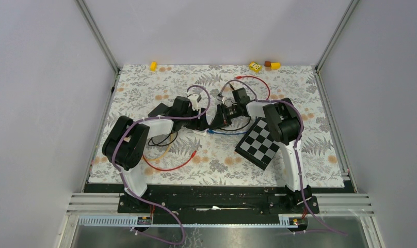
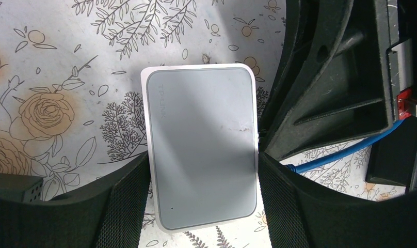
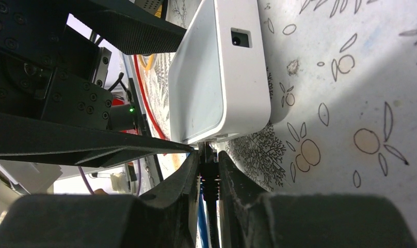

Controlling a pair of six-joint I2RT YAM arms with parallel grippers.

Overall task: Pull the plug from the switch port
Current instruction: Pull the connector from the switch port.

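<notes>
Ok, status: both arms meet mid-table, just left of the checkerboard (image 1: pixel 258 145). The switch (image 2: pixel 201 150) lies flat on the floral mat (image 2: pixel 51 62), grey face up, mostly hidden under the wrists in the top view. Left gripper (image 2: pixel 202 175) straddles it, pads (image 2: pixel 125 206) tight against both long sides w/ no gap showing, so I read it as clamped on the switch body as a brace. Right gripper (image 3: pixel 207 161) is on the switch's right, fingers pinched nearly together on the dark plug (image 3: pixel 209 178) right at the housing edge. The black cable (image 3: pixel 201 227) runs back out btwn the fingers. The port itself is hidden behind the fingertips, so I can't see the latch tab or whether it's pressed. Plug body looks butted against the housing, no gap, so imo it's not out yet. Progress: approach + both grasps look done, brace in place, extraction is what's left. Next move needs a straight pull along the port axis, away from the switch, w/ left holding firm. Risks: if the tab isn't depressed the plug won't release, and the switch drags or slips out of the left pads. Right fingers could also slide off onto the cable. Red cable (image 1: pixel 170 166) lies loose on the near-left mat, well apart from the job, prob not a factor.
</notes>
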